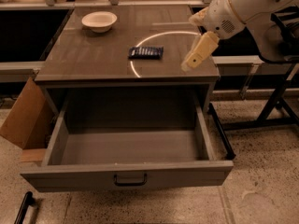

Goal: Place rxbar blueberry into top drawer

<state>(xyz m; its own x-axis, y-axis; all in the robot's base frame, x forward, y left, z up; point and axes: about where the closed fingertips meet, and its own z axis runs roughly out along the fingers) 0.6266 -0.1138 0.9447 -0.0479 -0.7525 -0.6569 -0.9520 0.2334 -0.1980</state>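
Observation:
The rxbar blueberry (146, 52), a flat dark navy bar, lies on the brown cabinet top (93, 59) near the middle. The top drawer (126, 178) is pulled open below the top, and nothing shows inside it. Its dark bar handle (130, 179) is at the centre of the front panel. My gripper (192, 59), with cream fingers, hangs over the right side of the cabinet top, to the right of the bar and apart from it, with nothing in it.
A cream bowl (99, 21) stands at the back left of the cabinet top. A cardboard flap (21, 120) leans at the cabinet's left side. Black metal frame legs (275, 106) stand to the right. A dark bar (22, 209) lies on the floor at bottom left.

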